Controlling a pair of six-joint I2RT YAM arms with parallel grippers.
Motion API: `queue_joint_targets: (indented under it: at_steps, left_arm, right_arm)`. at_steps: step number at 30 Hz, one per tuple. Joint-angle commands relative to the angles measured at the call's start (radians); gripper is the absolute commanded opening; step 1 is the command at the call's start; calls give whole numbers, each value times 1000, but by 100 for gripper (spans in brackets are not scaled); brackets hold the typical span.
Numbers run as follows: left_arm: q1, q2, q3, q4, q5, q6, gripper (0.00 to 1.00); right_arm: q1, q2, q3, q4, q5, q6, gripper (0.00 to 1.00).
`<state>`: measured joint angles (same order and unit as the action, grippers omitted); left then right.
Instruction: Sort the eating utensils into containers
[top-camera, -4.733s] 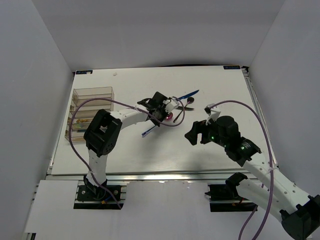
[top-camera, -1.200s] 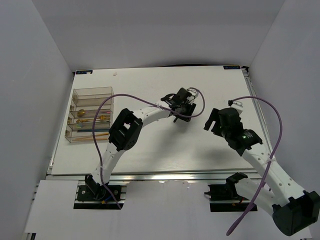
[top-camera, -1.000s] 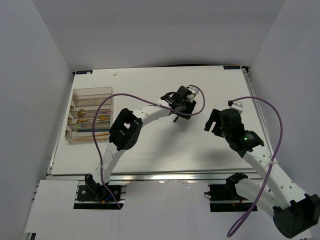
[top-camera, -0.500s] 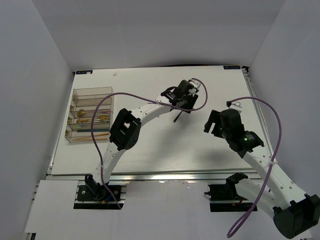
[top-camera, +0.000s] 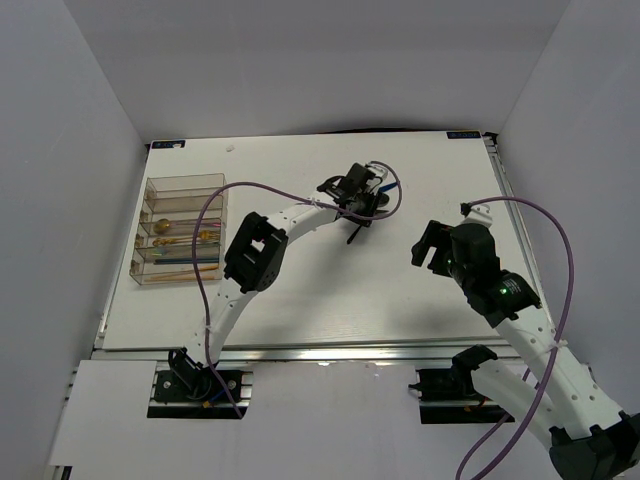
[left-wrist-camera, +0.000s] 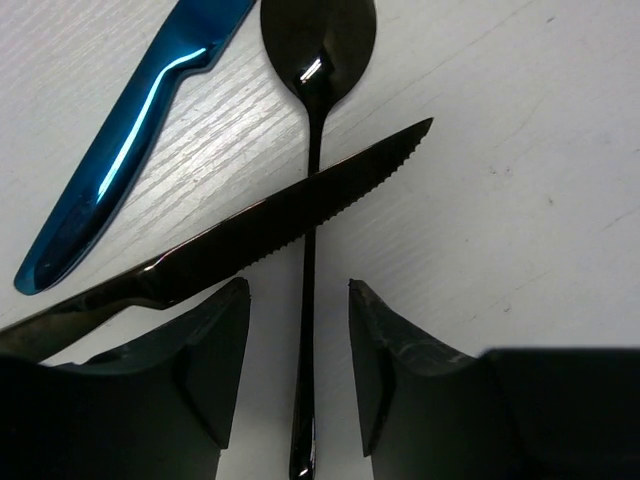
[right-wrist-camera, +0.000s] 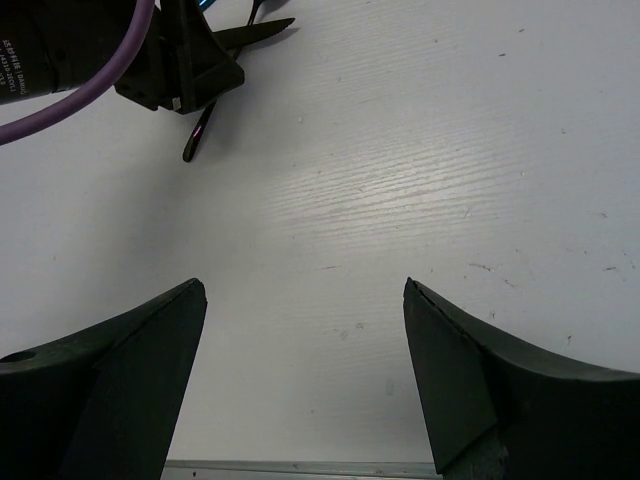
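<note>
Left wrist view: a dark spoon (left-wrist-camera: 318, 45) lies on the white table (left-wrist-camera: 520, 180), bowl at the top of the frame. Its handle runs straight down between the fingers of the left end effector (left-wrist-camera: 298, 300). Those fingers are spread, with a gap on either side of the handle, so nothing is pinched. A dark serrated knife (left-wrist-camera: 250, 225) crosses the spoon's handle on a slant just above the fingertips. A blue knife (left-wrist-camera: 120, 150) lies in the upper left, apart from the dark one.

From overhead, this cluster sits in the upper middle of the table. The clear brownish organiser (top-camera: 185, 180) stands well apart at the left edge, with gold pieces (top-camera: 190, 238) and orange sticks (top-camera: 190, 268) in its compartments. The right end effector (right-wrist-camera: 302, 290) hangs right of centre, fingers spread wide over bare table and holding nothing.
</note>
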<state>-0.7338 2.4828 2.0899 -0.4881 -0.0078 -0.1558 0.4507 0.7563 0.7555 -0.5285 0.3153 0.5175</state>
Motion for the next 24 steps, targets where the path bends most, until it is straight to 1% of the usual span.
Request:
queue_joint_targets:
  at_steps: [1,3,7,12,13,14,19,20,21,24]
  left_arm:
    - [-7,28,24,-4,69,-24,53]
    - [-9,44,25,-6,81,-30,50]
    - [-29,50,12,0,65,-31,49]
    - [-53,57,12,-9,22,-22,42]
    - [-56,60,16,-15,11,-24,40]
    - [-58,62,18,-30,-23,-24,33]
    - [-90,44,-36,-24,-50,-14,29]
    - [-98,38,-59,-17,-64,-14,27]
    - [-105,33,-71,-14,-69,-16,21]
    - [-139,25,-119,9,-89,-25,18]
  right_arm:
    - [-6,-8,30,5,-4,-16,84]
    - [-6,-9,28,5,-5,-17,84]
    - [-4,-12,18,10,-1,-20,85]
    - [-4,-18,5,18,-4,-25,85]
    - [-6,-21,4,16,-4,-25,84]
    - [-4,-23,4,16,-2,-27,85]
    - [-4,-41,-4,18,-1,-27,85]
    - [-4,-43,-5,18,-2,-25,84]
    - [-6,-46,-7,16,-4,-27,85]
    - [-4,-55,-7,15,-7,-27,85]
